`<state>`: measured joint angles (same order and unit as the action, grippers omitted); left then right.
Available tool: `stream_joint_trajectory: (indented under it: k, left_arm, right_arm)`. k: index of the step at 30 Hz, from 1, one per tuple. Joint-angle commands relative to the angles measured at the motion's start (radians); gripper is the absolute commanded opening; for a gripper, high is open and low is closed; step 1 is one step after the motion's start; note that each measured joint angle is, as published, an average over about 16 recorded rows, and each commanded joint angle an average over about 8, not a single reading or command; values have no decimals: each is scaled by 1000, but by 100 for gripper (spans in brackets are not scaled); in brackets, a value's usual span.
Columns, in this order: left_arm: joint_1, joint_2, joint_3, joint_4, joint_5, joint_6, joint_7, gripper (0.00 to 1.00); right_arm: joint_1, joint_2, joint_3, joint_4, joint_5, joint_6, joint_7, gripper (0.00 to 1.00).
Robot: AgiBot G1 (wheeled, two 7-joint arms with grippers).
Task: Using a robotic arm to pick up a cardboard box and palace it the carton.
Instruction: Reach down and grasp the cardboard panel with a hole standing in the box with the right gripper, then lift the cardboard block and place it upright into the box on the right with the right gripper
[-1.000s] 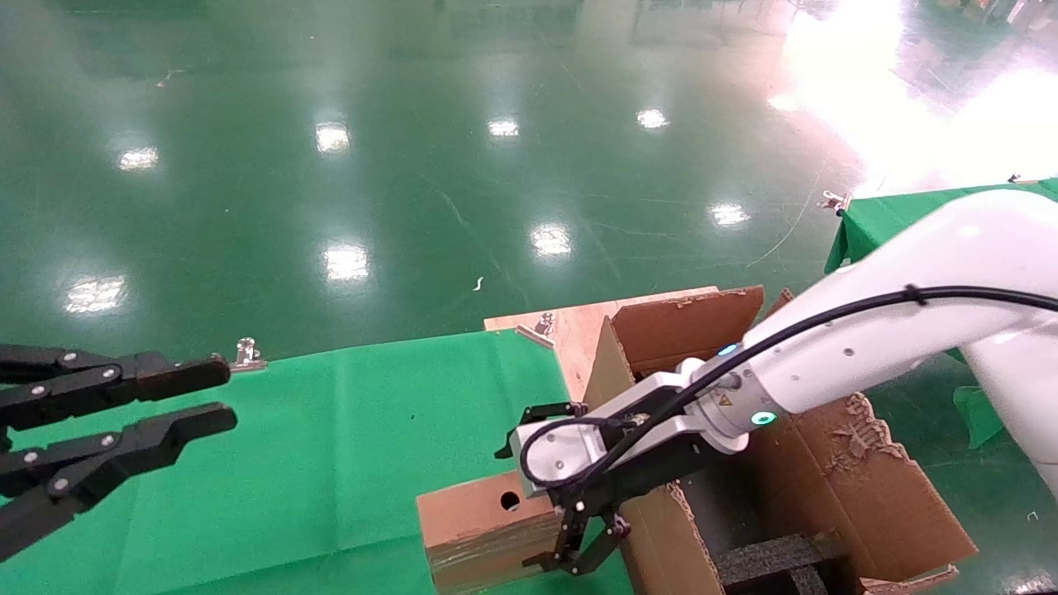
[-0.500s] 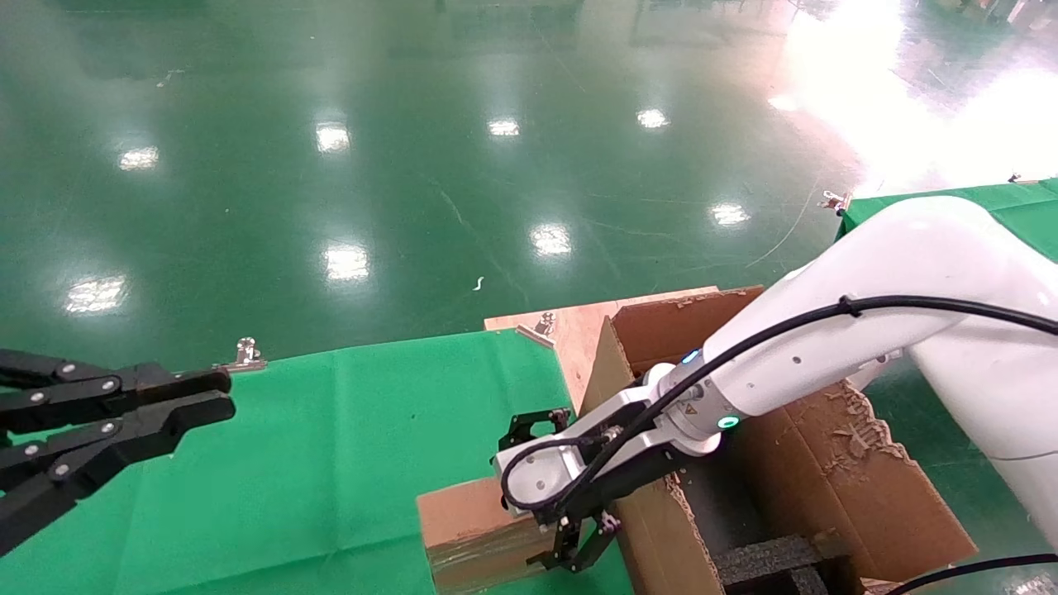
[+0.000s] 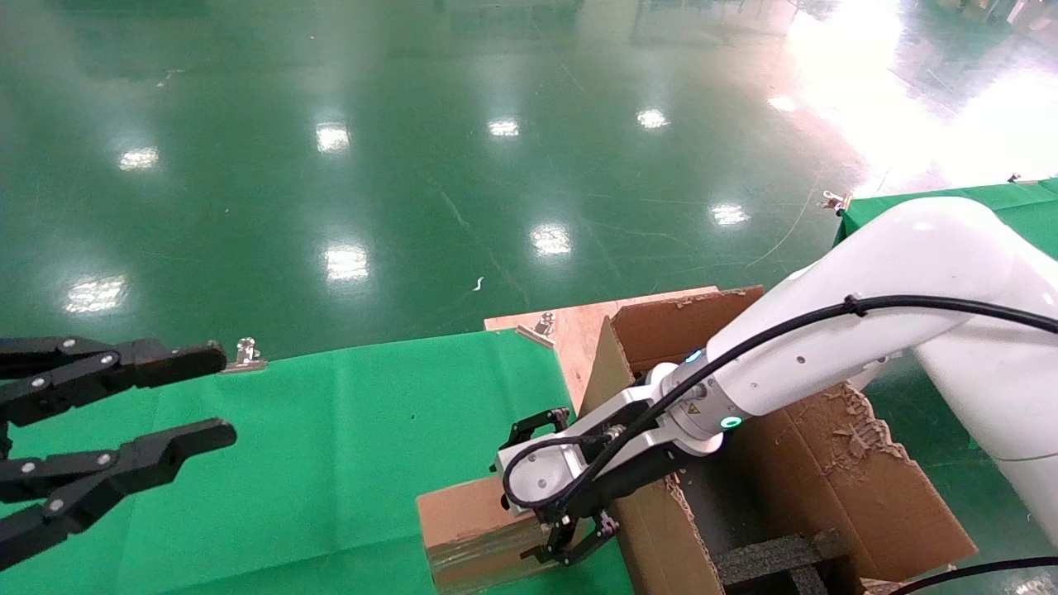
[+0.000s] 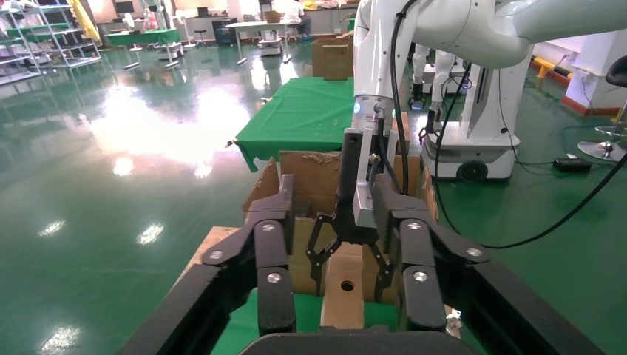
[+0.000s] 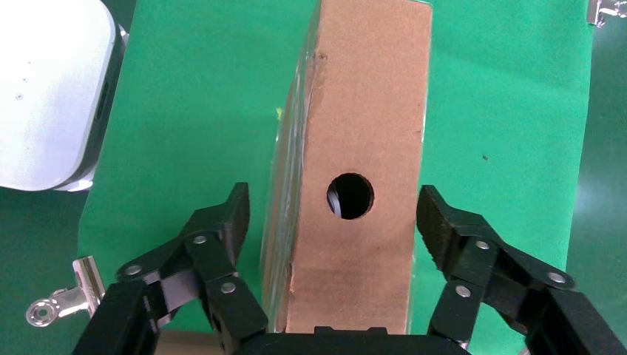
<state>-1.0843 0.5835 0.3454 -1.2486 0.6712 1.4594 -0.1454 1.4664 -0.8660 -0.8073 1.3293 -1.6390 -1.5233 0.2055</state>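
Right hand [image 3: 569,541], black multi-finger hand on the white glossy jointed robotic arm [image 3: 826,347], straddles the small plain brown cardboard box [image 3: 471,529] with fingers spread wide. In the right wrist view the fingers [image 5: 222,222] sit one on each side of the box [image 5: 355,170], narrow gaps showing, not touching. The box stands on edge on the green cloth-covered tabletop [image 3: 331,463], its narrow side with the small round hole [image 5: 350,196] facing up; clear tape runs along one edge. Just beside the box, on the robot's right, sits the large brown corrugated carton [image 3: 835,487] with ragged flaps and black foam inserts [image 3: 777,558]. A green ring light [image 3: 727,422] glows at the arm's wrist. Left hand [image 3: 211,395], all black, hovers over the tabletop's left part, well apart from the box, fingers slightly open. Glossy green floor [image 3: 413,165] lies beyond.
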Motion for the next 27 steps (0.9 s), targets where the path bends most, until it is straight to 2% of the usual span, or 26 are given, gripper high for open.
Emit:
stream_joint_trajectory:
  k: [1, 20, 27]
  left_arm:
    - [0, 0, 0, 0, 0, 0, 0, 100]
    - [0, 0, 0, 0, -1, 0, 0, 100]
    - [0, 0, 0, 0, -1, 0, 0, 100]
  right_arm:
    - [0, 1, 1, 0, 1, 0, 0, 0]
    - [0, 1, 4, -7, 8, -2, -3, 0]
    - [47, 0, 11, -34, 36, -23, -37, 0]
